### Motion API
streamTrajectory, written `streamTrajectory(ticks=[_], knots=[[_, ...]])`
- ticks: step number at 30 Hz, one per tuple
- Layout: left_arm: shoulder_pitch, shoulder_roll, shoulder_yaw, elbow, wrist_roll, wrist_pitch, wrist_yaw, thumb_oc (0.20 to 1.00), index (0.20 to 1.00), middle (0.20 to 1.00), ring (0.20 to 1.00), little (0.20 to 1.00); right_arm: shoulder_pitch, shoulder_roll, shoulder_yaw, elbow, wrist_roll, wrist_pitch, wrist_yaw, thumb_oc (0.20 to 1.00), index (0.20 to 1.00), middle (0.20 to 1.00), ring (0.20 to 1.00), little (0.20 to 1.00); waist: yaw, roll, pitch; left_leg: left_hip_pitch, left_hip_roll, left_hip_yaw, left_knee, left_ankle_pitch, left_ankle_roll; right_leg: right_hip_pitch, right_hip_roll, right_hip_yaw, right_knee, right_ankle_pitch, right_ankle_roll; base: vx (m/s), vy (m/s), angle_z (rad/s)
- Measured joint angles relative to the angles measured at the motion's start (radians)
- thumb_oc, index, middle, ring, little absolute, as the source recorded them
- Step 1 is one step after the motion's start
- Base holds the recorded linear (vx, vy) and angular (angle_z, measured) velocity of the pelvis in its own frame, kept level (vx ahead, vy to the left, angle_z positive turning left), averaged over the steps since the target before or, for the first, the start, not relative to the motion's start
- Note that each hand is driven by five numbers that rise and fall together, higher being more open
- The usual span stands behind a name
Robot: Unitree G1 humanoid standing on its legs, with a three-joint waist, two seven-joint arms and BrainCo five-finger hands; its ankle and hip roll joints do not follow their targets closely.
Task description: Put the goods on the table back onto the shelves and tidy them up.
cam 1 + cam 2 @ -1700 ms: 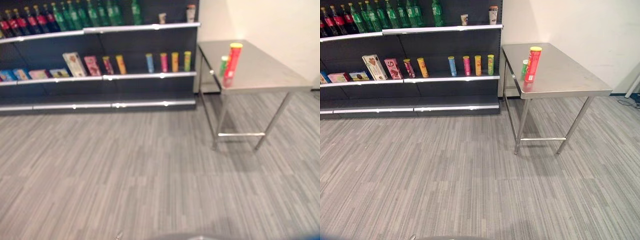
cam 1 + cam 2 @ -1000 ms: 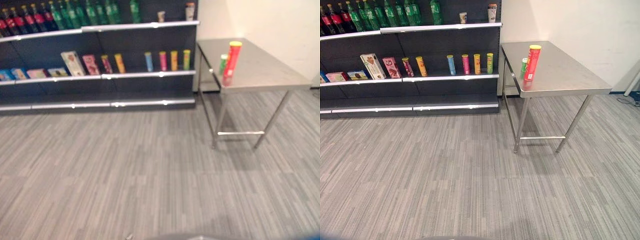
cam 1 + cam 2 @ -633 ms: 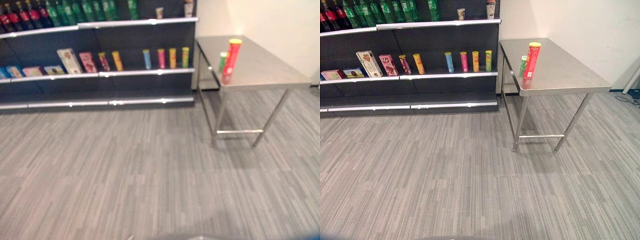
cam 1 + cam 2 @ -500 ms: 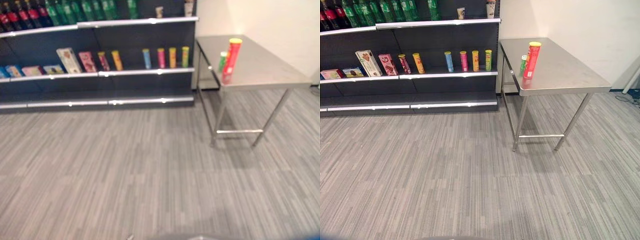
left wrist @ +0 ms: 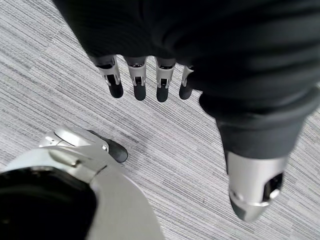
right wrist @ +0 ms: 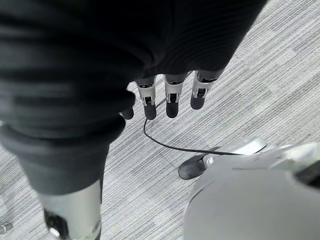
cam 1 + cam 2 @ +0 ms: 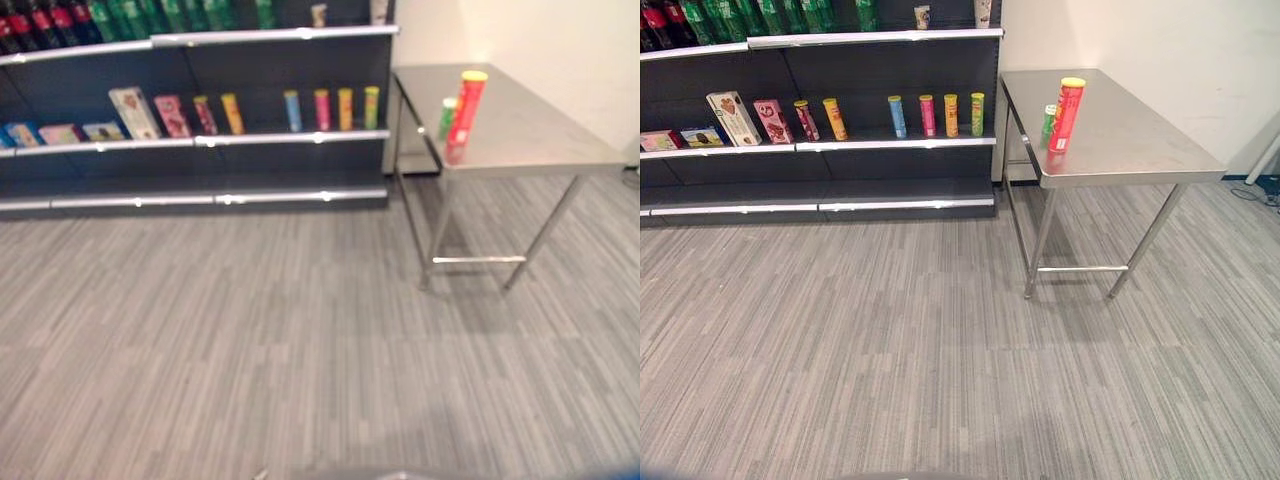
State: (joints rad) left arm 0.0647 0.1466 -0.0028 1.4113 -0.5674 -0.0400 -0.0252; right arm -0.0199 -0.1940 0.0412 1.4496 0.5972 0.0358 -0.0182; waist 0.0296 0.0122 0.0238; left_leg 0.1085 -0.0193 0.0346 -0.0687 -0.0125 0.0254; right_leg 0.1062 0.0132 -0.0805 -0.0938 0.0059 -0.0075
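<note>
While both hands hang loose over the floor, the left hand [image 5: 150, 75] and the right hand [image 6: 165, 90] with fingers relaxed and empty, the goods stand well apart from them: a tall red can [image 7: 1066, 114] and a small green can [image 7: 1048, 121] close together near the counter's [image 7: 1130, 140] edge by the shelves [image 7: 840, 145]. A careless reach could topple the red can onto its neighbour. The top shelf's bottles are cut off.
</note>
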Motion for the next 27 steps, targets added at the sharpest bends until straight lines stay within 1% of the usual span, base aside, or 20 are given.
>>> streamTrajectory(ticks=[2, 3, 5, 6, 7, 8, 9, 11, 13, 14, 17, 18, 19, 21, 22, 23, 24, 25, 26, 27], knots=[[0.0, 0.0, 0.0, -0.003, 0.0, 0.0, 0.001, 1.0, 1.0, 1.0, 1.0, 1.0, -0.008, 0.0, 0.012, -0.024, 0.001, -0.002, 0.0, 1.0, 1.0, 1.0, 1.0, 1.0, -0.003, 0.0, 0.001, 0.0, 0.0, 0.001, 0.0, 0.0, 0.0, -0.001, 0.0, 0.003, 0.0, 0.0, -0.001, -0.13, -0.068, -0.03], [-0.014, 0.003, -0.004, -0.011, -0.001, -0.001, 0.003, 1.0, 1.0, 1.0, 1.0, 1.0, -0.02, 0.003, 0.03, -0.046, 0.002, -0.003, -0.001, 1.0, 1.0, 1.0, 1.0, 1.0, -0.007, -0.011, 0.013, -0.03, -0.002, 0.004, 0.056, -0.007, -0.019, -0.019, -0.005, 0.013, 0.026, -0.016, 0.002, -0.19, -0.114, -0.17], [-0.047, 0.015, -0.016, -0.021, -0.003, 0.0, 0.005, 1.0, 1.0, 1.0, 1.0, 1.0, -0.07, 0.011, 0.027, -0.05, 0.001, -0.005, -0.003, 1.0, 1.0, 1.0, 1.0, 1.0, -0.003, -0.04, 0.065, -0.124, -0.01, 0.0, 0.239, -0.019, -0.073, -0.054, -0.01, 0.022, 0.078, -0.025, -0.027, -0.15, -0.102, -0.36], [-0.067, 0.023, -0.017, -0.029, -0.004, -0.002, 0.01, 1.0, 1.0, 1.0, 1.0, 1.0, -0.086, 0.005, 0.025, -0.069, 0.002, -0.009, -0.003, 1.0, 1.0, 1.0, 1.0, 1.0, 0.0, -0.032, 0.076, -0.22, 0.0, -0.006, 0.394, -0.05, -0.12, -0.121, -0.015, 0.013, 0.159, -0.055, -0.069, 0.05, -0.015, -0.28], [-0.091, 0.032, -0.016, -0.027, -0.006, -0.002, 0.012, 1.0, 1.0, 1.0, 1.0, 1.0, -0.109, 0.008, 0.026, -0.064, 0.001, -0.02, -0.006, 1.0, 1.0, 1.0, 1.0, 1.0, -0.004, -0.052, 0.104, -0.289, -0.006, 0.0, 0.509, -0.035, -0.133, -0.134, -0.034, 0.018, 0.182, -0.063, -0.069, 0.15, 0.007, -0.09], [-0.151, 0.039, 0.005, -0.015, -0.043, -0.002, 0.019, 1.0, 1.0, 1.0, 1.0, 1.0, -0.161, -0.002, 0.026, -0.014, 0.001, -0.023, -0.023, 1.0, 1.0, 1.0, 1.0, 1.0, -0.009, -0.059, 0.162, -0.449, 0.014, -0.005, 0.703, 0.006, -0.145, -0.107, -0.04, 0.017, 0.158, -0.067, -0.095, 0.23, 0.046, -0.02], [-0.157, 0.04, 0.008, -0.014, -0.049, -0.002, 0.02, 1.0, 1.0, 1.0, 1.0, 1.0, -0.163, -0.003, 0.025, 0.003, 0.003, -0.022, -0.024, 1.0, 1.0, 1.0, 1.0, 1.0, -0.007, -0.064, 0.165, -0.478, 0.028, -0.001, 0.697, 0.008, -0.141, -0.1, -0.041, 0.019, 0.142, -0.064, -0.102, 0.19, 0.054, -0.08], [-0.156, 0.032, 0.013, -0.015, -0.097, -0.003, 0.023, 1.0, 1.0, 1.0, 1.0, 1.0, -0.144, -0.01, 0.027, 0.033, 0.008, -0.016, -0.031, 1.0, 1.0, 1.0, 1.0, 1.0, -0.002, -0.058, 0.171, -0.489, 0.082, 0.0, 0.532, 0.016, -0.145, -0.059, -0.045, 0.018, 0.083, -0.046, -0.122, 0.32, 0.182, -0.34], [-0.141, 0.025, 0.013, -0.016, -0.137, -0.002, 0.023, 1.0, 1.0, 1.0, 1.0, 1.0, -0.12, -0.02, 0.027, 0.03, 0.009, -0.012, -0.033, 1.0, 1.0, 1.0, 1.0, 1.0, 0.007, -0.042, 0.166, -0.472, 0.118, -0.002, 0.419, 0.024, -0.151, -0.042, -0.049, 0.012, 0.082, -0.044, -0.108, 0.42, 0.252, -0.45], [-0.151, 0.003, 0.028, 0.002, -0.19, -0.005, 0.023, 1.0, 1.0, 1.0, 1.0, 1.0, -0.115, -0.039, 0.027, 0.045, 0.009, 0.002, -0.034, 1.0, 1.0, 1.0, 1.0, 1.0, 0.001, 0.005, 0.16, -0.454, 0.176, -0.015, 0.185, 0.053, -0.185, -0.044, -0.022, 0.011, 0.068, -0.054, -0.095, 0.28, 0.153, -0.33], [-0.18, -0.011, 0.053, 0.02, -0.268, -0.005, 0.025, 1.0, 1.0, 1.0, 1.0, 1.0, -0.094, -0.047, 0.006, 0.059, 0.01, 0.016, -0.044, 1.0, 1.0, 1.0, 1.0, 1.0, 0.01, 0.012, 0.17, -0.468, 0.197, -0.05, 0.033, 0.09, -0.214, -0.004, -0.037, 0.03, 0.028, -0.055, -0.095, 0.63, 0.413, -0.28], [-0.164, -0.02, 0.111, 0.062, -0.292, -0.009, 0.028, 1.0, 1.0, 1.0, 1.0, 1.0, -0.098, -0.05, -0.003, 0.095, 0.008, 0.019, -0.044, 1.0, 1.0, 1.0, 1.0, 1.0, 0.04, -0.004, 0.168, -0.419, 0.233, -0.03, 0.02, 0.078, -0.203, 0.01, -0.074, 0.086, 0.047, -0.092, -0.039, 0.88, 0.625, -0.89], [-0.137, -0.022, 0.123, 0.062, -0.312, -0.002, 0.033, 1.0, 1.0, 1.0, 1.0, 1.0, -0.088, -0.052, -0.004, 0.086, 0.007, 0.015, -0.044, 1.0, 1.0, 1.0, 1.0, 1.0, 0.037, -0.005, 0.156, -0.413, 0.245, -0.022, 0.061, 0.07, -0.189, 0.015, -0.084, 0.12, 0.044, -0.099, -0.028, 0.56, 0.462, -0.94], [-0.099, -0.026, 0.132, 0.079, -0.314, -0.001, 0.031, 1.0, 1.0, 1.0, 1.0, 1.0, -0.027, -0.066, -0.051, 0.063, -0.001, 0.003, -0.038, 1.0, 1.0, 1.0, 1.0, 1.0, 0.033, 0.005, 0.114, -0.44, 0.228, -0.023, 0.307, 0.02, -0.153, 0.05, -0.13, 0.126, 0.002, -0.133, 0.016, 0.48, 0.398, -0.46], [-0.088, -0.012, 0.132, 0.1, -0.314, -0.001, 0.036, 1.0, 1.0, 1.0, 1.0, 1.0, 0.016, -0.058, -0.046, 0.088, -0.006, 0.006, -0.037, 1.0, 1.0, 1.0, 1.0, 1.0, 0.031, -0.016, 0.091, -0.437, 0.185, 0.008, 0.361, 0.017, -0.121, 0.056, -0.191, 0.132, 0.041, -0.159, 0.029, 0.62, 0.493, -0.36], [-0.086, -0.003, 0.123, 0.097, -0.307, -0.002, 0.036, 1.0, 1.0, 1.0, 1.0, 1.0, 0.027, -0.039, -0.043, 0.101, -0.016, 0.013, -0.029, 1.0, 1.0, 1.0, 1.0, 1.0, 0.031, -0.029, 0.088, -0.443, 0.167, 0.028, 0.372, 0.003, -0.103, 0.022, -0.227, 0.134, 0.12, -0.184, 0.066, 0.7, 0.626, -0.09], [-0.085, 0.025, 0.097, 0.073, -0.277, -0.008, 0.028, 1.0, 1.0, 1.0, 1.0, 1.0, 0.049, -0.003, -0.046, 0.097, -0.038, 0.032, -0.012, 1.0, 1.0, 1.0, 1.0, 1.0, 0.03, -0.062, 0.066, -0.458, 0.142, 0.043, 0.411, -0.04, -0.069, -0.031, -0.233, 0.129, 0.274, -0.205, 0.104, 0.51, 0.471, 0.11], [-0.091, 0.05, 0.077, 0.066, -0.257, -0.008, 0.021, 1.0, 1.0, 1.0, 1.0, 1.0, 0.059, 0.016, -0.048, 0.096, -0.04, 0.044, -0.005, 1.0, 1.0, 1.0, 1.0, 1.0, 0.033, -0.071, 0.063, -0.464, 0.122, 0.054, 0.444, -0.071, -0.055, -0.047, -0.233, 0.132, 0.339, -0.168, 0.117, 0.4, 0.397, -0.05], [-0.103, 0.058, 0.068, 0.064, -0.227, -0.008, 0.019, 1.0, 1.0, 1.0, 1.0, 1.0, 0.051, 0.026, -0.048, 0.09, -0.051, 0.049, 0.0, 1.0, 1.0, 1.0, 1.0, 1.0, 0.042, -0.084, 0.06, -0.461, 0.114, 0.07, 0.475, -0.104, -0.041, -0.086, -0.251, 0.125, 0.418, -0.165, 0.132, 0.26, 0.257, -0.21], [-0.094, 0.055, 0.05, 0.061, -0.205, -0.005, 0.022, 1.0, 1.0, 1.0, 1.0, 1.0, 0.055, 0.024, -0.041, 0.09, -0.06, 0.043, -0.003, 1.0, 1.0, 1.0, 1.0, 1.0, 0.03, -0.073, 0.061, -0.465, 0.114, 0.082, 0.49, -0.113, -0.025, -0.129, -0.269, 0.121, 0.516, -0.163, 0.137, 0.41, 0.416, -0.08]])
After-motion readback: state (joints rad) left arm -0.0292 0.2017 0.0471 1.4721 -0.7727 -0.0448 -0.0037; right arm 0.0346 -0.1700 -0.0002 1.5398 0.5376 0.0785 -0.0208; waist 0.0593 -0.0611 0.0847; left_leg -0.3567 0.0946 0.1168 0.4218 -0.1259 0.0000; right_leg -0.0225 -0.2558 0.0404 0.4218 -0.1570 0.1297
